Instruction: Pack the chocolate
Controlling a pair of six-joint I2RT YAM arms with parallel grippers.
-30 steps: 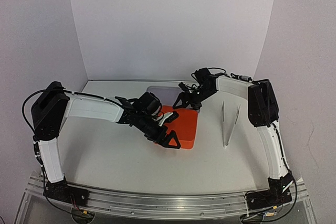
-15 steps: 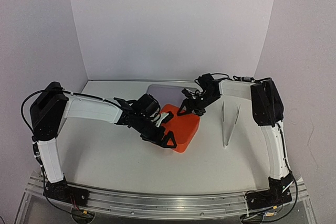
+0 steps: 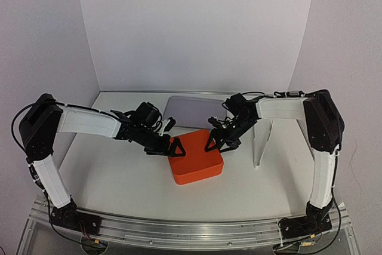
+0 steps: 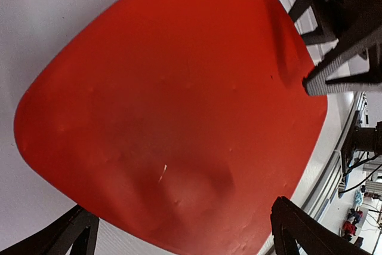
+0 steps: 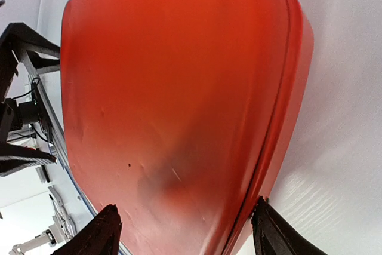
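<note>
The red box lay between both arms, with the left gripper spread wide at its 10 o'clock corner and the right gripper straddling its 2 o'clock edge, grip unclear.

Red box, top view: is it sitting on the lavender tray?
No, the red box rests on the table in front of the lavender tray, on the side nearer the arm bases.

My white matte desk fills the lower frame; a flat white backdrop panel rises behind, pale lilac walls either side.
</note>
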